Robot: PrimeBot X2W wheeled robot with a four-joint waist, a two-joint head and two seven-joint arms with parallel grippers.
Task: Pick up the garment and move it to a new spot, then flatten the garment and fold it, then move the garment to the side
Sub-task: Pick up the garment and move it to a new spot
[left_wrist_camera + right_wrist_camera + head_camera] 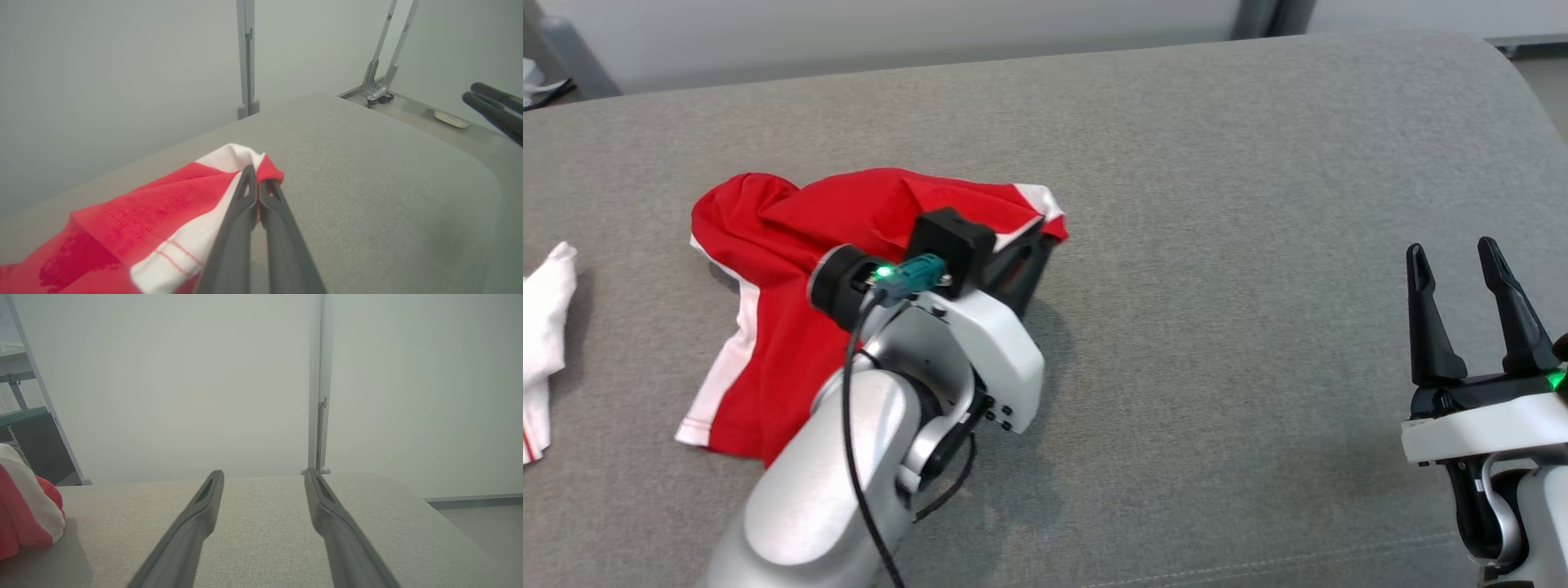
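A red garment with white stripes (792, 269) lies crumpled on the grey cushioned surface (1217, 245), left of centre in the head view. My left gripper (256, 179) is shut on the garment's (163, 220) right-hand corner, where the red cloth meets a white band, and holds that corner slightly raised. In the head view the fingers show beyond the left wrist (947, 245). My right gripper (1454, 257) stands open at the lower right, well away from the garment, fingers pointing up and nothing between them (263, 475). The garment's edge (24, 506) shows at the far left of the right wrist view.
A second, white cloth with thin red lines (543, 343) lies at the left edge of the surface. The surface's rounded right corner (1503, 73) drops off toward the floor. A pale wall and a grey post (247, 57) stand behind.
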